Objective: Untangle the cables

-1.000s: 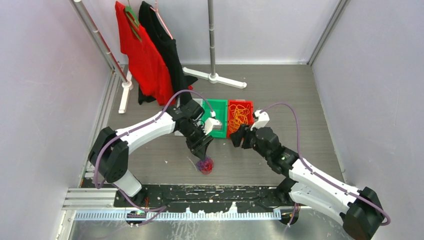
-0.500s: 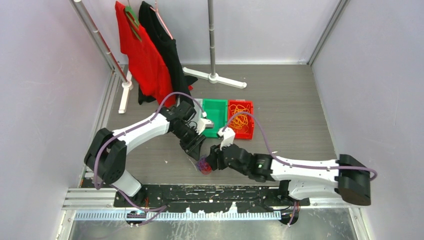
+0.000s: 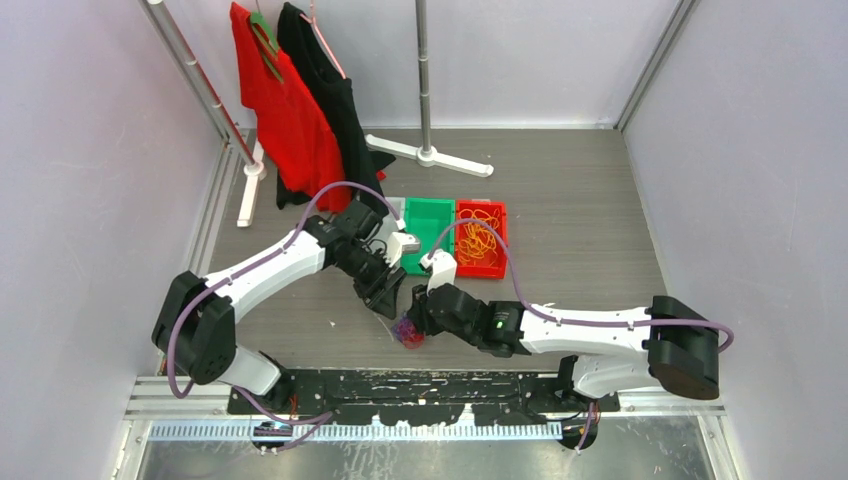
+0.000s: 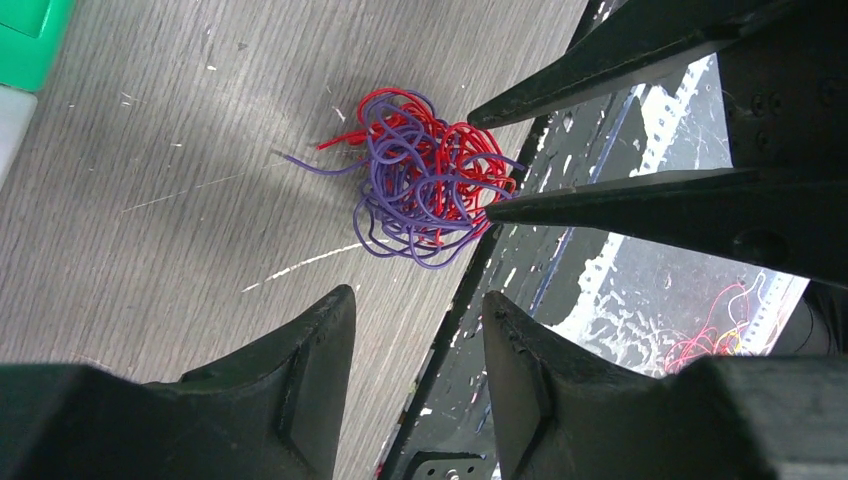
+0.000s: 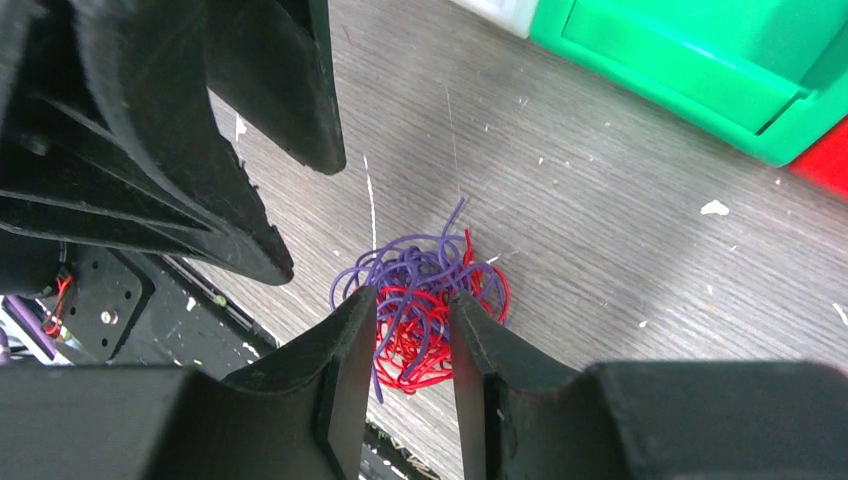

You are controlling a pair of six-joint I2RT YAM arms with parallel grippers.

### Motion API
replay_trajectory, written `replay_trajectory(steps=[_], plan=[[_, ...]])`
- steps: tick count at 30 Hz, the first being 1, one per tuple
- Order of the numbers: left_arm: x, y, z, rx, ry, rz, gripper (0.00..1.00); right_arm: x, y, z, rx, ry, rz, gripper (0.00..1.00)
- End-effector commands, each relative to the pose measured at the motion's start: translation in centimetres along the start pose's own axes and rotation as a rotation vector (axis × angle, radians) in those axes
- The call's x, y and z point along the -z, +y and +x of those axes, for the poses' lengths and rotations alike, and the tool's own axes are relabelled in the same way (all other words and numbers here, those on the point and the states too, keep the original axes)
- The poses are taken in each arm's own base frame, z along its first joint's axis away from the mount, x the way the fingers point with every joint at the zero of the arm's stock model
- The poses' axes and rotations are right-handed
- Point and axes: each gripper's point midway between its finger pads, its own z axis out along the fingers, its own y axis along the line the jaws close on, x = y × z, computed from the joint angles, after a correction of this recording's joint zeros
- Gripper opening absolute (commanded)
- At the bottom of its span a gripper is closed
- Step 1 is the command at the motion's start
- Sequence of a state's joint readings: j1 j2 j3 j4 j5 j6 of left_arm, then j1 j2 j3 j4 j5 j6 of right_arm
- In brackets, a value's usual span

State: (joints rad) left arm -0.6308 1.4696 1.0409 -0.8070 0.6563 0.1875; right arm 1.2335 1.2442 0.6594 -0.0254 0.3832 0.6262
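Note:
A small wad of red and purple cables (image 3: 408,332) lies on the grey table near the front edge. It also shows in the left wrist view (image 4: 425,185) and the right wrist view (image 5: 420,275). My right gripper (image 3: 416,321) (image 5: 412,297) is open, with both fingertips low over the wad. My left gripper (image 3: 389,304) (image 4: 418,298) is open and empty, just up-left of the wad and above it. Orange-yellow cables (image 3: 480,238) lie in the red bin (image 3: 498,262).
A green bin (image 3: 428,225) (image 5: 690,70) stands left of the red bin, just behind the grippers. A black rail (image 3: 430,385) runs along the table's front edge, close to the wad. Red and black shirts (image 3: 290,110) hang at the back left beside a stand base (image 3: 430,155).
My right arm has swung from the red bin down and left to the wad and now hovers above it. My left gripper has drawn back a little to the left.

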Motion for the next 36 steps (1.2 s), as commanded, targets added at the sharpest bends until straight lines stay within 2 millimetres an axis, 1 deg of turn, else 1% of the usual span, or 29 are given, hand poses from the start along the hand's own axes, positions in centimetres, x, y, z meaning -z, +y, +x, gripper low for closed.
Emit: replay_trajectory(steps=[1, 4, 5, 7, 10, 12, 15, 16, 19, 23, 27, 30, 32, 36], plan=[[0.2, -0.5, -1.0, -0.018, -0.039, 0.031, 0.51, 0.1, 1.1, 0.3, -0.023, 0.034, -0.032, 0.38], [0.4, -0.6, -1.0, -0.025, -0.038, 0.029, 0.52, 0.0, 1.1, 0.8, -0.024, 0.052, -0.035, 0.38], [0.4, -0.6, -0.9, -0.029, -0.037, 0.029, 0.53, 0.0, 1.6, 1.2, -0.024, 0.071, -0.064, 0.38], [0.3, -0.5, -0.7, -0.036, -0.036, 0.025, 0.53, -0.2, 1.9, 1.2, -0.019, 0.069, -0.081, 0.34], [0.3, -0.4, -0.5, -0.04, -0.029, 0.019, 0.54, -0.6, 2.3, 1.2, -0.013, 0.066, -0.091, 0.26], [0.4, -0.4, -0.3, -0.045, -0.027, 0.015, 0.54, -0.7, 2.3, 1.0, -0.016, 0.054, -0.095, 0.19], [0.5, -0.5, -0.3, -0.054, -0.032, 0.014, 0.54, -0.4, 2.4, 0.4, -0.017, 0.028, -0.107, 0.03], [0.5, -0.5, -0.3, -0.054, -0.034, 0.016, 0.54, -0.1, 2.4, 0.1, -0.01, 0.021, -0.11, 0.01], [0.3, -0.9, -0.4, -0.048, -0.041, 0.042, 0.54, 1.3, 2.7, -1.3, 0.009, -0.005, -0.152, 0.01], [0.3, -1.3, -1.4, -0.038, -0.07, 0.065, 0.52, 3.4, 3.4, -3.4, -0.024, -0.034, -0.242, 0.01], [0.4, -2.0, -2.7, -0.028, -0.115, 0.104, 0.53, 4.9, 4.6, -3.9, -0.053, -0.037, -0.347, 0.01], [0.5, -2.5, -3.8, -0.029, -0.145, 0.134, 0.52, 5.3, 5.2, -3.9, -0.071, -0.032, -0.4, 0.01], [0.5, -2.7, -4.2, -0.026, -0.152, 0.15, 0.49, 5.4, 5.3, -4.0, -0.081, -0.035, -0.414, 0.01], [0.9, -3.8, -4.0, -0.038, -0.162, 0.201, 0.35, 5.2, 4.7, -4.0, -0.103, -0.045, -0.404, 0.01]])
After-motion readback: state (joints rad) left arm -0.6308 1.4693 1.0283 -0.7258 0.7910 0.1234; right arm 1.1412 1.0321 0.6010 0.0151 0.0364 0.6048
